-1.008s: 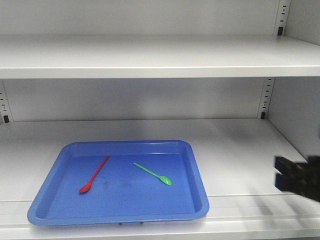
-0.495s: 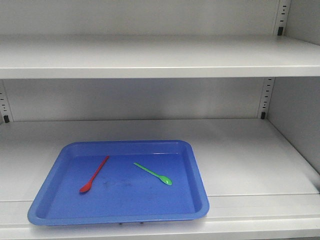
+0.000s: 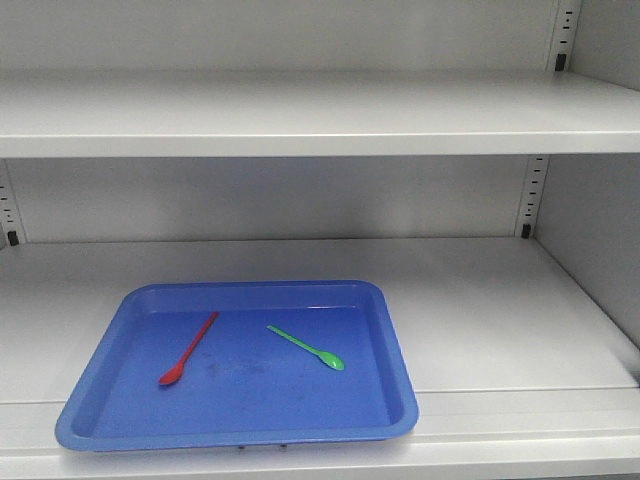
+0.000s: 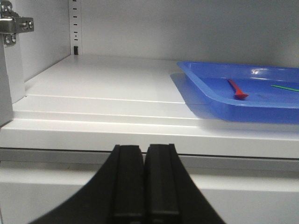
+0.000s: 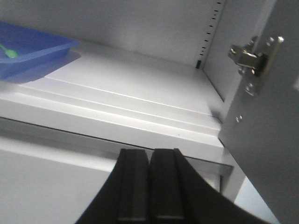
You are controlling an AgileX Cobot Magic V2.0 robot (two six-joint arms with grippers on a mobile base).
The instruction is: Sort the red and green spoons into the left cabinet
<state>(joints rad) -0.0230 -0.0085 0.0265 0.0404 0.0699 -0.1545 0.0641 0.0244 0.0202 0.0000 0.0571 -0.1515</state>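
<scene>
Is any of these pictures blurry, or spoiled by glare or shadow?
Front view: sharp and evenly lit, with pale sheen on the blue tray floor. Left wrist view: the left gripper is a dark silhouette, with bright glints on the tray's far rim. Right wrist view: soft throughout, the right gripper equally dark.

Two black robot grippers, seen from their wrist cameras.
Left gripper [image 4: 144, 184] and right gripper [image 5: 149, 186]: matte black, flat ridged fingers rising from 6 o'clock.
</scene>
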